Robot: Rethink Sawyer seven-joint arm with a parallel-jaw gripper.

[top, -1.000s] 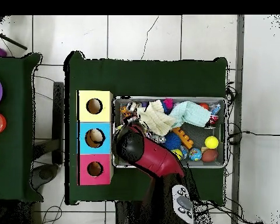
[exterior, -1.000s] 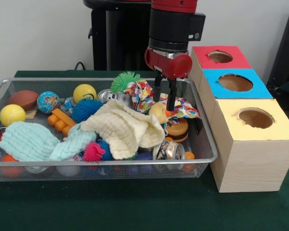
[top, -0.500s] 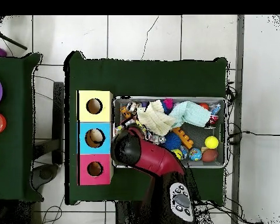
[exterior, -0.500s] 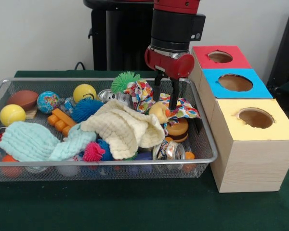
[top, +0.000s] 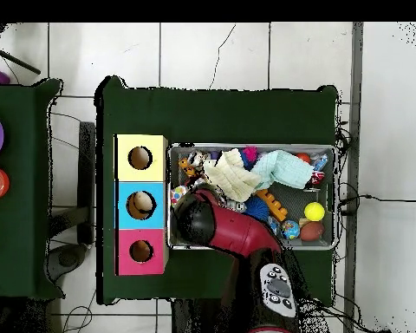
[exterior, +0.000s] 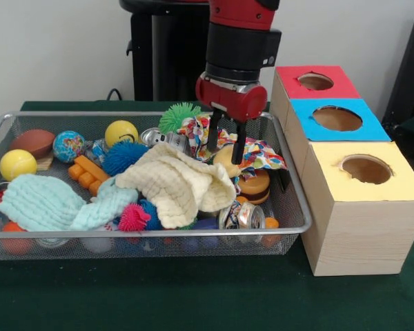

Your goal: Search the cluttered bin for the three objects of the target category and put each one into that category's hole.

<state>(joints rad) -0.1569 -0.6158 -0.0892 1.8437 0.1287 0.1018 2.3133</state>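
Green felt covers the counter under a mesh bin. Over its right end the gripper hangs with fingers fully parted, empty, tips just above a patterned cloth and a yellow duck. A cream cloth lies beside them; three boxes with holes stand right of the bin.

Red-and-black arm upright, pincer pointing straight down, its two fingers apart.
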